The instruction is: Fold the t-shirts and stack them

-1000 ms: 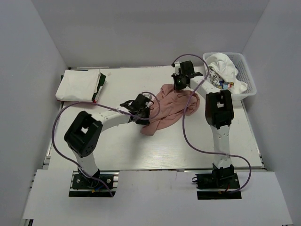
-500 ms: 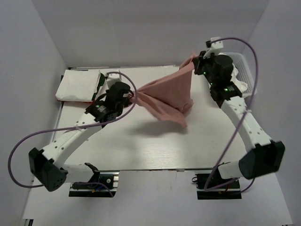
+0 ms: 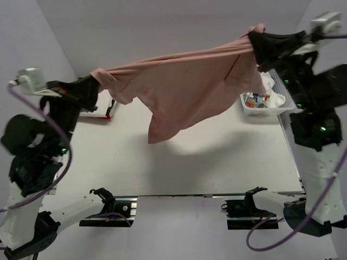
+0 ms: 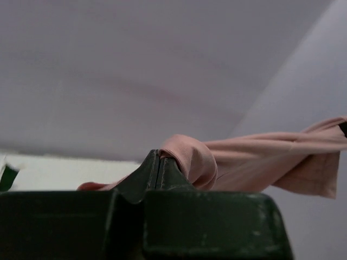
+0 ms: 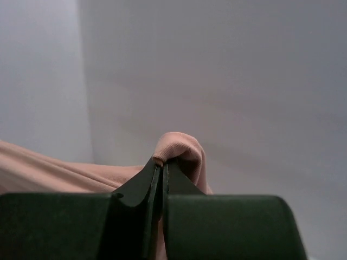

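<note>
The dusty-pink t-shirt (image 3: 190,86) is up in the air, well above the table (image 3: 217,157), stretched wide from left to right with its body hanging down in a slanted drape, lowest corner towards the left. Nothing of it touches the tabletop.

Both arms are reared up tall and spread far apart. The left gripper (image 3: 91,86) is pinched onto the left end of the top edge and the right gripper (image 3: 256,39) onto the right end, which sits a bit higher.

The top camera gives you the whole spread but not the grip itself. The wrist cams do: the left gripper's fingers (image 4: 146,173) are pressed together with a fold of pink cloth bulging out at the tips, and the rest of the shirt trails off to the right. The right one's fingers (image 5: 138,181) show the same, a little pink loop poking out of the clamped tips.

Far right, the white lattice basket (image 3: 282,81) holds a white t-shirt (image 3: 270,89), colourful print showing at its near-left side. Far left, a sliver of white cloth (image 3: 104,104) peeks out beside the left gripper, mostly hidden.
</note>
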Robot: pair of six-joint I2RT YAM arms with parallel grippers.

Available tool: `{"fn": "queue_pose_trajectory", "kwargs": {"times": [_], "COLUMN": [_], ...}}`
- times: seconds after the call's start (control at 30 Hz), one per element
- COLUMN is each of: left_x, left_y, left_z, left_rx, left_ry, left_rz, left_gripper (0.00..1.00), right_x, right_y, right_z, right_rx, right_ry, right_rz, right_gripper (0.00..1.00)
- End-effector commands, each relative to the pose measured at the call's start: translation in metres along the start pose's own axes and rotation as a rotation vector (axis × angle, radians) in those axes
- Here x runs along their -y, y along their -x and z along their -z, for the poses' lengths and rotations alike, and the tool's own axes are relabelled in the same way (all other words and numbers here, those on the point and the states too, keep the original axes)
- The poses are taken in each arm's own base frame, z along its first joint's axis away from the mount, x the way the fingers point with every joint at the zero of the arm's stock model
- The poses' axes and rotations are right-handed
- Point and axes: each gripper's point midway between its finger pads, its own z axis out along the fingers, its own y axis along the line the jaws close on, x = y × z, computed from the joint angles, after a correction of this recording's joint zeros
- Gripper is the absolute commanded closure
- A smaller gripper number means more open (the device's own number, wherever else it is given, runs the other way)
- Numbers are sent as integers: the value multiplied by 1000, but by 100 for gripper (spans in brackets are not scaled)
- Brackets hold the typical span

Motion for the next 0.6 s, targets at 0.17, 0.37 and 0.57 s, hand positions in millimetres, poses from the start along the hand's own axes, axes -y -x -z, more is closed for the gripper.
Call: {"fn": "queue_pose_trajectory", "kwargs": {"times": [0.17, 0.37, 0.57], "left_x": [28, 34, -24], "left_y": [133, 153, 44], "left_z": [60, 44, -36], "left_rx": [266, 327, 173], "left_ry": [-172, -144, 232], "left_rz": [-77, -134, -267], "left_gripper": [100, 100, 100], "right_x": [-17, -17, -21], "right_y": [130, 93, -54], "right_z": [66, 54, 23], "right_rx": [249, 146, -128], "right_ry": [-12, 18, 124], "right_rz": [98, 73, -69], "right_gripper": [100, 100, 100]}}
